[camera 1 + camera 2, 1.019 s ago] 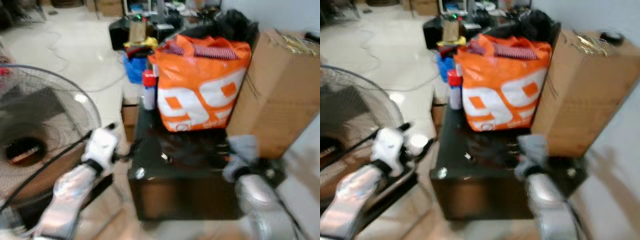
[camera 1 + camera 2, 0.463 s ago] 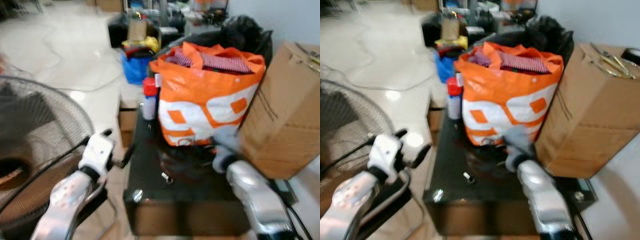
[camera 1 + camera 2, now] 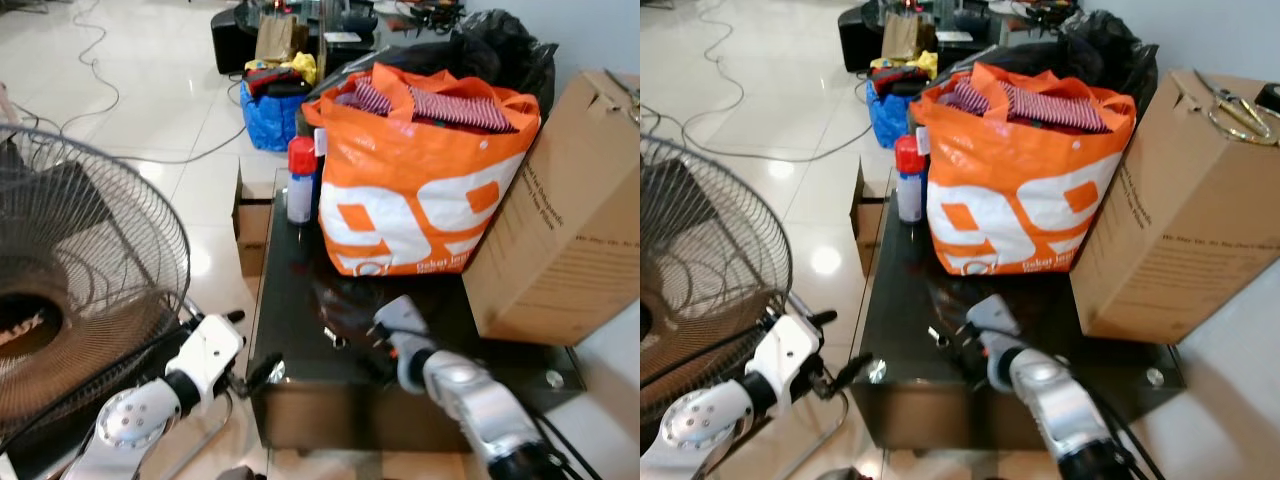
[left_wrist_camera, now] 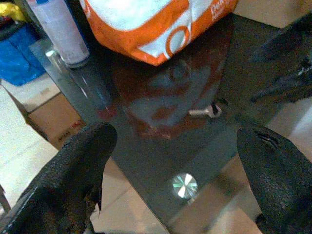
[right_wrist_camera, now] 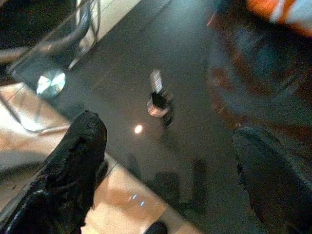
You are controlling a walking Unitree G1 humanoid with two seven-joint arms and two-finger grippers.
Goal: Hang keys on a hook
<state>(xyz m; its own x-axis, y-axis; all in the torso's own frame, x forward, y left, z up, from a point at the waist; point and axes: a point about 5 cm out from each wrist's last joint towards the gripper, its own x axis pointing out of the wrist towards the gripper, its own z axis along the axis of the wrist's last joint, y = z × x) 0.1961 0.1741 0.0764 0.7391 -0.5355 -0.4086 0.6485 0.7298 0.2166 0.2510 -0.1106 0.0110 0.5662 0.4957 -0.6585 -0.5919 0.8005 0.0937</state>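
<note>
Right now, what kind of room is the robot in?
Probably a cluttered living or storage room in a home: a standing fan on the tiled floor, a stuffed orange bag on a dark glass table, and a big cardboard box beside it.

1. Looking forward and down from the head with both eye views, taking in the dark glass table, orange bag and cardboard box.
2. Peering close along the left fingers at that tabletop.
3. Hovering nearer from the right wrist, sharing the keys with the others.
</note>
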